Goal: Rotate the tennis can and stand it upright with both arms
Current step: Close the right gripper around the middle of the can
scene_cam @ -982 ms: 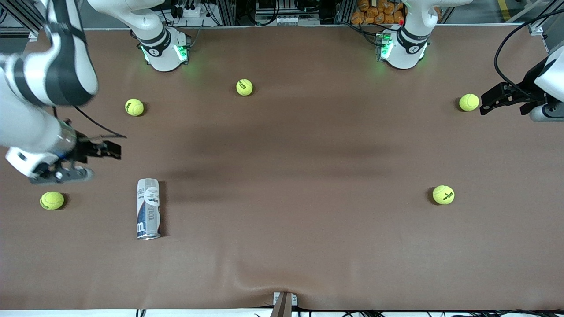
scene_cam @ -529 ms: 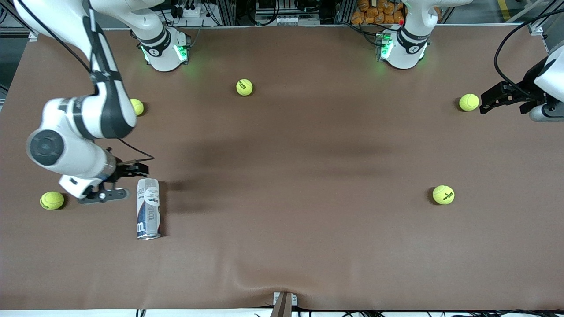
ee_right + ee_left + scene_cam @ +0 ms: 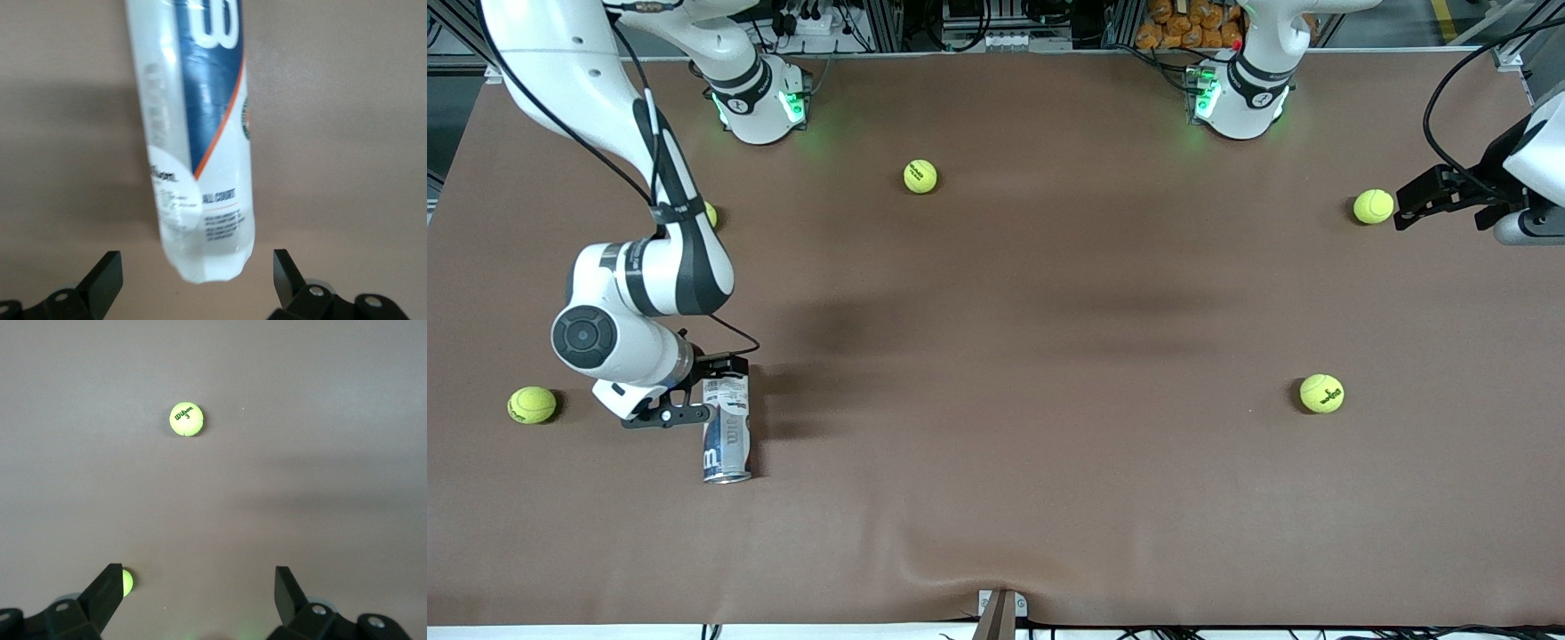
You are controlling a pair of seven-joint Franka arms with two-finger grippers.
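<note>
The tennis can [image 3: 725,442] lies on its side on the brown table, its silver rim toward the front camera. My right gripper [image 3: 708,390] is open, low at the can's closed end, which is the end farther from the camera. In the right wrist view the can [image 3: 200,133] stretches away from the open right gripper [image 3: 198,270], its rounded clear end just ahead of the fingertips and touching neither one. My left gripper [image 3: 1401,210] waits open and empty beside a tennis ball [image 3: 1373,206] at the left arm's end; the left wrist view shows the open left gripper [image 3: 199,587] above the table, with two tennis balls in view.
Tennis balls lie scattered: one [image 3: 532,404] beside the right arm's wrist, one [image 3: 710,213] half hidden by the right forearm, one [image 3: 920,176] near the bases, one [image 3: 1321,393] toward the left arm's end. The left wrist view shows two balls [image 3: 186,419] [image 3: 127,581].
The right arm swung in from the table's edge toward the can and lowered; its open gripper now stands at the can's closed end. The can and the left arm have not moved.
</note>
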